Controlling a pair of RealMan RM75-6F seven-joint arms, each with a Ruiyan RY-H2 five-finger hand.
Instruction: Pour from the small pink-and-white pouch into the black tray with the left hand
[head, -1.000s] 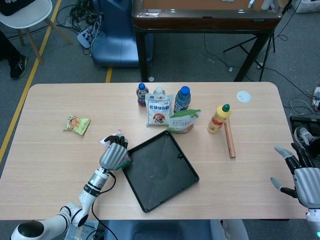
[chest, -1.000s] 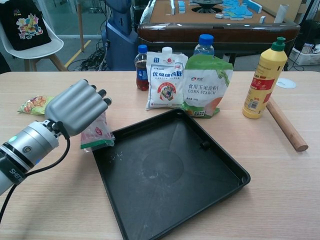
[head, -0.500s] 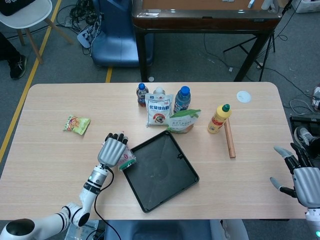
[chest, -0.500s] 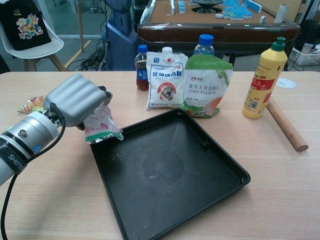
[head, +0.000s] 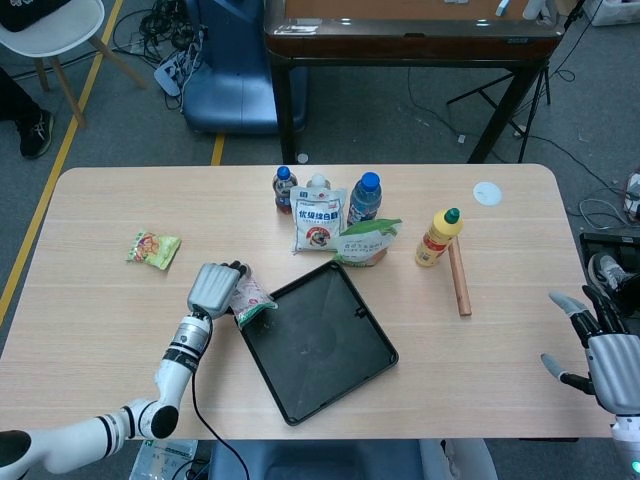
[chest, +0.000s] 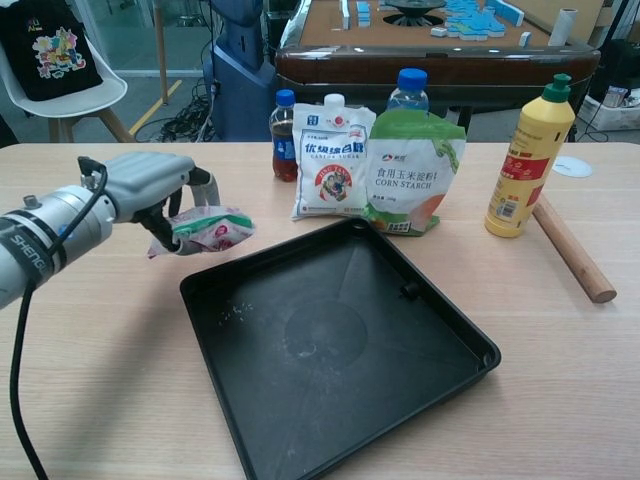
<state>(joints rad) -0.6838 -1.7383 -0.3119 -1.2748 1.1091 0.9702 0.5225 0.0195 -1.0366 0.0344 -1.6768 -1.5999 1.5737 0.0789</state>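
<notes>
the left robot hand (chest: 150, 190) is gripping the pink-and-white pouch (chest: 205, 229), lying roughly level and pointing right toward the black tray's (chest: 470, 345) far-left corner, just short of its rim.

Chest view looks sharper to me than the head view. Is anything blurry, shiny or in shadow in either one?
Chest view: the tray shows soft sheen, not hard glare; the left hand and pouch are fairly sharp, with a faint shadow beneath. Head view: evenly lit, soft shadows, labels too small to read; the right hand is cut by the frame edge.
</notes>
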